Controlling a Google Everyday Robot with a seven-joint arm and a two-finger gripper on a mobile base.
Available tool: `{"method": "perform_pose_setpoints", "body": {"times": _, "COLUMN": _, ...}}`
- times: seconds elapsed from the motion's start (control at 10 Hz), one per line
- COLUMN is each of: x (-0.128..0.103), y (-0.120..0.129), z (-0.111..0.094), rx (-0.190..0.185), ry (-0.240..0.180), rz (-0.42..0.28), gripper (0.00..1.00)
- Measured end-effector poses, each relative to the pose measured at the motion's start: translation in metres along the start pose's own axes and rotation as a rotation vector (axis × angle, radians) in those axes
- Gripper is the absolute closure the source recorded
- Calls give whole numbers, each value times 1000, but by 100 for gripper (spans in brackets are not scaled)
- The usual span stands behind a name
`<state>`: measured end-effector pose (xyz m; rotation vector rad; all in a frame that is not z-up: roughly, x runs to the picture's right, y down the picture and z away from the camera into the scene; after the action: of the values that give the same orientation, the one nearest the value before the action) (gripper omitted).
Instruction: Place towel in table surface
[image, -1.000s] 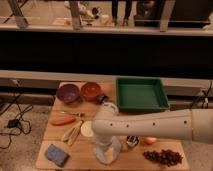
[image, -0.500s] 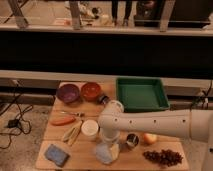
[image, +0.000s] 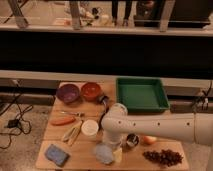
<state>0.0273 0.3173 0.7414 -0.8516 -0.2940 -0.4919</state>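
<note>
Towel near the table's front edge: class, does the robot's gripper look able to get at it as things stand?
Probably yes: the gripper hangs open right beside the towel on the table surface, with nothing visible between them.

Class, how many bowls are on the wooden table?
2. A purple bowl and an orange bowl sit side by side at the back left of the table. The arm may hide others. The claw hangs over the towel at the front.
</note>
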Motion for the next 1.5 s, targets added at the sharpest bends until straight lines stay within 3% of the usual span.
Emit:
{"method": "perform_pose_setpoints", "body": {"times": 0.3, "x": -5, "y": 5, "z": 15, "rx": -37, "ry": -18, "rz": -14, "gripper": 20}}
{"method": "perform_pose_setpoints", "body": {"times": 0.6, "x": -8, "y": 5, "z": 20, "rx": -50, "ry": -27, "rz": -22, "gripper": 22}}
{"method": "perform_pose_setpoints", "body": {"times": 0.7, "x": -8, "y": 5, "z": 19, "rx": -50, "ry": -27, "rz": -25, "gripper": 28}}
{"method": "perform_pose_setpoints", "body": {"times": 1.3, "x": -8, "y": 5, "z": 15, "rx": -52, "ry": -26, "rz": -22, "gripper": 88}}
{"method": "perform_pose_setpoints", "body": {"times": 1.5, "x": -10, "y": 5, "z": 19, "rx": -57, "ry": -32, "rz": -33, "gripper": 91}}
